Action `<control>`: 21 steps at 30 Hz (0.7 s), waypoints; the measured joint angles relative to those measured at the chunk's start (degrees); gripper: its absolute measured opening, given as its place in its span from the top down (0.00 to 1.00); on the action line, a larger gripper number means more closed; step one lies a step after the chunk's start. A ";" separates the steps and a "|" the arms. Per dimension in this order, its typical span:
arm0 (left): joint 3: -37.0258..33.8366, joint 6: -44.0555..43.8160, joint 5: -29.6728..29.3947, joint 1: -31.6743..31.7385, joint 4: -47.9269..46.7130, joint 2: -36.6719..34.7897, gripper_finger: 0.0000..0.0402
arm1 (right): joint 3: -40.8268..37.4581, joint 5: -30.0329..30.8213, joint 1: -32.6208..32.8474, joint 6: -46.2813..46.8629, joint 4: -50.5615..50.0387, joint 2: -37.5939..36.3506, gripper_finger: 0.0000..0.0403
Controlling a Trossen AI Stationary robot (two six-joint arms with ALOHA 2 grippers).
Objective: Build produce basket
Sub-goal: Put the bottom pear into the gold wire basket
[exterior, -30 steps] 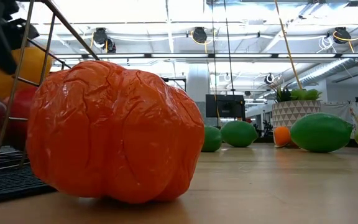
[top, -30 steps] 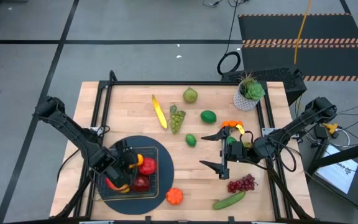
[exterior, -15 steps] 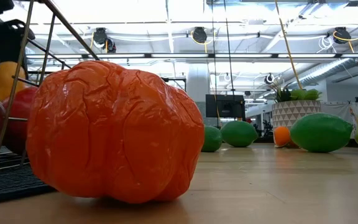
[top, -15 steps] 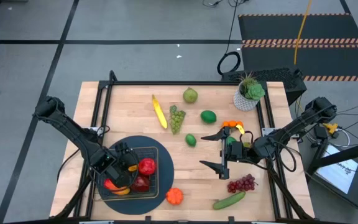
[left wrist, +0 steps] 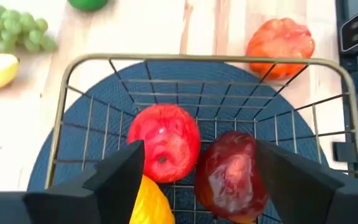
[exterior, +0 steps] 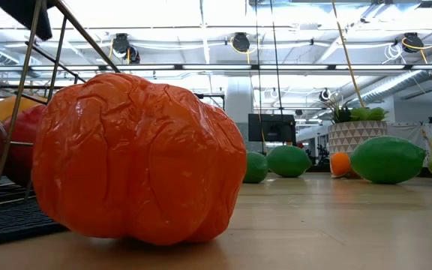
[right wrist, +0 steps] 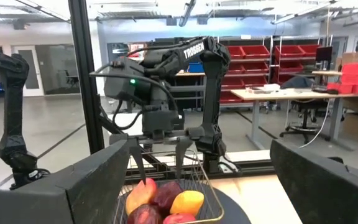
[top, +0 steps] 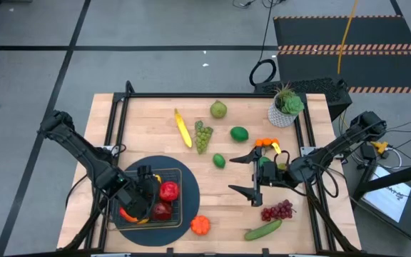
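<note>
left gripper [left wrist: 194,177]: jaws apart, empty, above basket [top: 175,173] | basket: on round mat, holds red apples [left wrist: 163,142], yellow piece | right gripper [top: 252,173]: spread wide, mid-table, well apart

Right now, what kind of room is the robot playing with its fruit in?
Probably a robotics lab or workshop. Beyond the table there are shelves of red bins, workbenches with an office chair, and overhead pipes and lights like a warehouse ceiling. The wooden table sits on a bare floor with taped lines.
</note>
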 joint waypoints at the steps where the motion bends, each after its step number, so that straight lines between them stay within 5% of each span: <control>1: 0.26 0.59 -0.02 0.00 0.00 0.00 0.27 | 0.00 -0.02 0.00 0.45 -0.07 0.00 0.05; 21: 3.95 10.89 -5.53 -1.20 -0.11 -0.17 0.42 | 0.00 0.02 0.09 10.56 -18.03 -0.57 0.05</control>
